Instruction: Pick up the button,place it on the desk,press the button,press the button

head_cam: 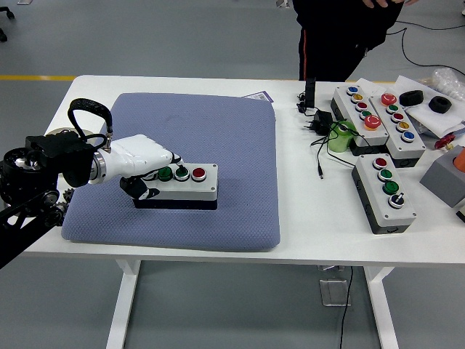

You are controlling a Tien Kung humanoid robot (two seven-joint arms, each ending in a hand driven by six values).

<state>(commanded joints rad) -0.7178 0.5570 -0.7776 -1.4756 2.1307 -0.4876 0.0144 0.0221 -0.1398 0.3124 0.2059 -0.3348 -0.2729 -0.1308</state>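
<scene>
**Left hand on the button box**

Grey floor is surrounding the white table [305, 218], and you are looking down on a blue-grey pad [218, 145] covering its left half. Your button box [178, 187] is sitting on the pad's near-left part, long side across the view, with green, green and red buttons showing along its top.

Your left hand [144, 166] is reaching in from the left and lying over the box's left end. Its fingers [173, 160] are bending down onto the top, with one dark fingertip touching at the middle green button, and the thumb is hanging against the box's near-left corner. The hand is not closing around anything; it is pressing down on the box, not gripping it.

On the right side of the table you are seeing three more boxes [383, 191], a black adapter [320, 123] with its cable, a green cup [340, 137], and a grey block [445, 178] at the edge.

A person [341, 36] in dark clothes is standing at the far side, hands off the table.
</scene>
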